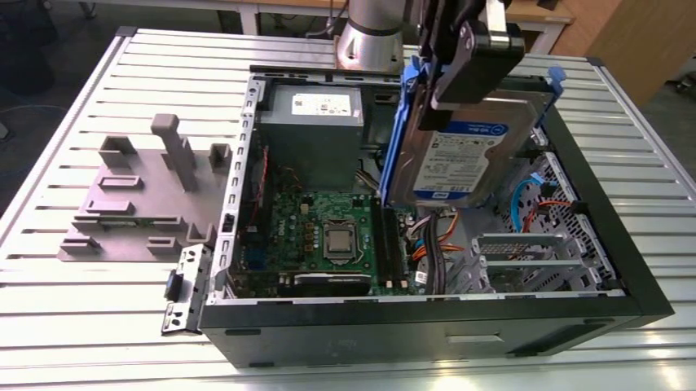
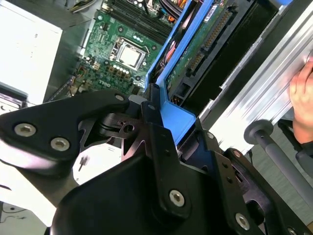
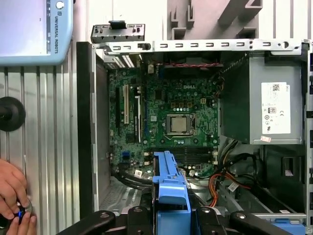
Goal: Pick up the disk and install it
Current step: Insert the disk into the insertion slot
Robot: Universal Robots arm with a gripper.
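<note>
**A:** In the exterior view the gripper [image 1: 470,77] is gripping the disk [image 1: 457,155] by its top end, with the fingers partly closed on the blue frame [image 1: 405,130]. So the disk is hanging on edge, label out, over the open computer case [image 1: 435,314]. I'm guessing that's so it can drop in without clipping the green board [image 1: 326,236].

**B:** Yep. In the second wrist view the black fingers [image 2: 159,147] are clamping the frame's edge, and the disk's label side is facing the case wall. A person's hand [image 2: 301,98] is resting out on the table [image 2: 254,90], well apart from all that.

**A:** The first wrist view is looking down along the frame into the case. The disk is hovering over the cable side, well apart from the grey power box [image 3: 276,107]. The hands are sitting near the table edge, probably to be out of the arm's way.
</note>
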